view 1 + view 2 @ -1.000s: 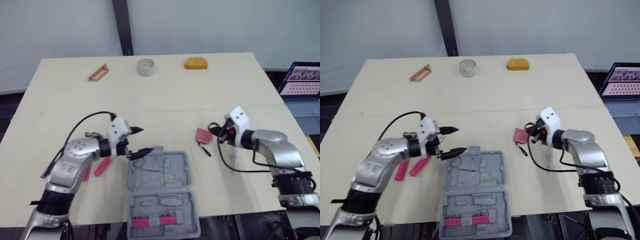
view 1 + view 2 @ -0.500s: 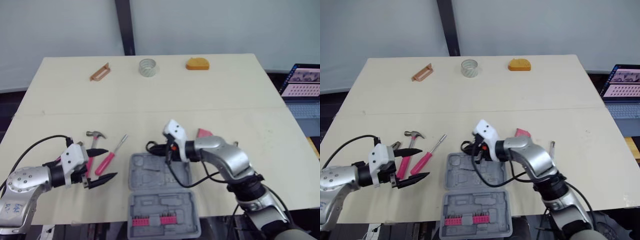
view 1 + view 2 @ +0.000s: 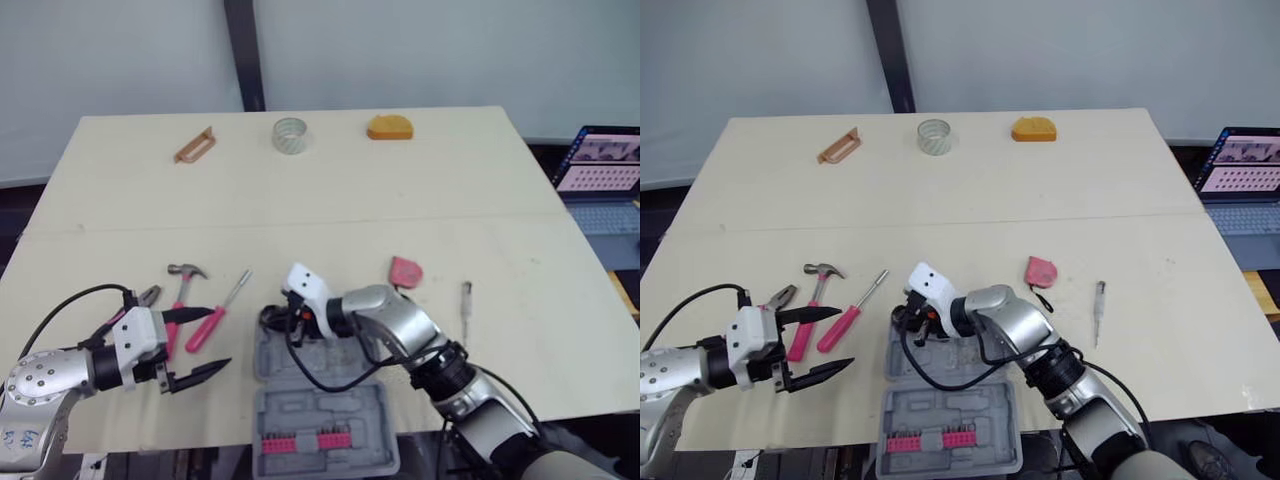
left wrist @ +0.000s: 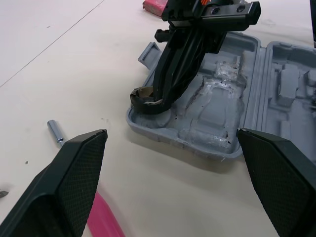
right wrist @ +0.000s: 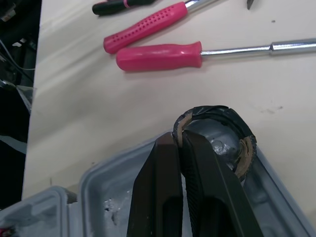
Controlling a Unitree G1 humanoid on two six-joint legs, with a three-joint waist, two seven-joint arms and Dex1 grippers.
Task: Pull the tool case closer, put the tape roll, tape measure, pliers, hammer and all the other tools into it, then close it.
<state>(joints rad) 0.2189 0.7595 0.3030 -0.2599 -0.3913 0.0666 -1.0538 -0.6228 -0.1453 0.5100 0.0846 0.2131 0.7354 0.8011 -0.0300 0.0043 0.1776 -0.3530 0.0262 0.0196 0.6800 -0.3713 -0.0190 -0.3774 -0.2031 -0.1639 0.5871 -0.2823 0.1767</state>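
The grey tool case (image 3: pixel 300 410) lies open near the table's front edge, its half nearest me holding red bits. My right gripper (image 5: pixel 180 136) is shut on the rim of a black tape roll (image 5: pixel 232 118), which it holds above the case's far left corner (image 4: pixel 145 101). Left of the case my left gripper (image 3: pixel 218 338) hangs open with nothing between its fingers. A hammer (image 3: pixel 183 285), a pink-handled screwdriver (image 3: pixel 215 315) and pliers (image 3: pixel 140 300) lie just beyond it. The pink tape measure (image 3: pixel 405 270) and a slim screwdriver (image 3: pixel 465 298) lie right of the case.
At the far edge sit a clear tape roll (image 3: pixel 289 134), an orange block (image 3: pixel 389 127) and a tan wooden piece (image 3: pixel 195 145). A laptop (image 3: pixel 600 160) stands off the table to the right.
My right gripper swung from beside the tape measure across to the case's far left corner. My left gripper drew back from the case to the near left.
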